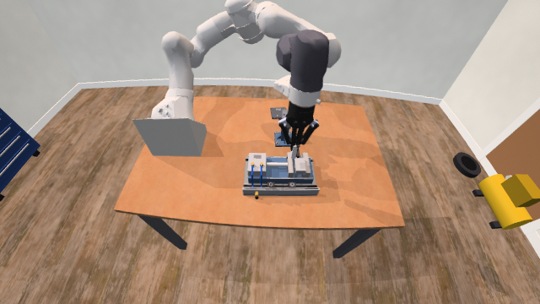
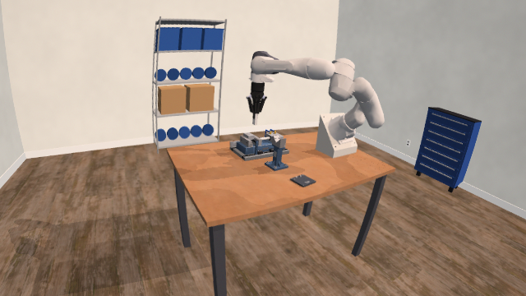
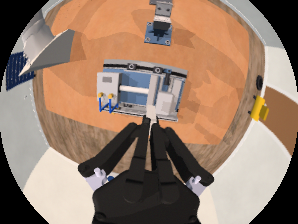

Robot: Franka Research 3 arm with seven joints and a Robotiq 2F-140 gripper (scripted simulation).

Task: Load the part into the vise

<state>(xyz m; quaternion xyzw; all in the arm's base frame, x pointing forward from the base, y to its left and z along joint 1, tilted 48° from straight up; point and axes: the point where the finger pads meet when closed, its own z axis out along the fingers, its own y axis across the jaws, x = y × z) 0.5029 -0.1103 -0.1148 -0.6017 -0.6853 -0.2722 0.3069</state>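
Note:
My gripper [image 1: 294,148] [image 2: 256,121] [image 3: 150,111] points down above the vise [image 1: 280,192] [image 2: 260,156], with its fingers together. Its tips are black, and the pale part shows held between them. The air cylinder [image 1: 256,165] [image 3: 108,86] is at the vise's left in the wrist view. Its white rod [image 3: 134,90] runs to the moving jaw [image 3: 152,92]. Grey blocks [image 3: 165,103] stand right of that jaw. I cannot make out the part's slot. The infeed plate [image 1: 278,112] [image 2: 303,180] shows no block on it. The work stop is not clear.
The V-block stand [image 2: 277,158] [image 3: 159,32] is behind the vise in the top view, partly hidden by the gripper. Blue hoses [image 1: 261,175] [image 3: 110,104] rise at the cylinder. The robot's base [image 2: 334,136] stands on the table [image 1: 177,186].

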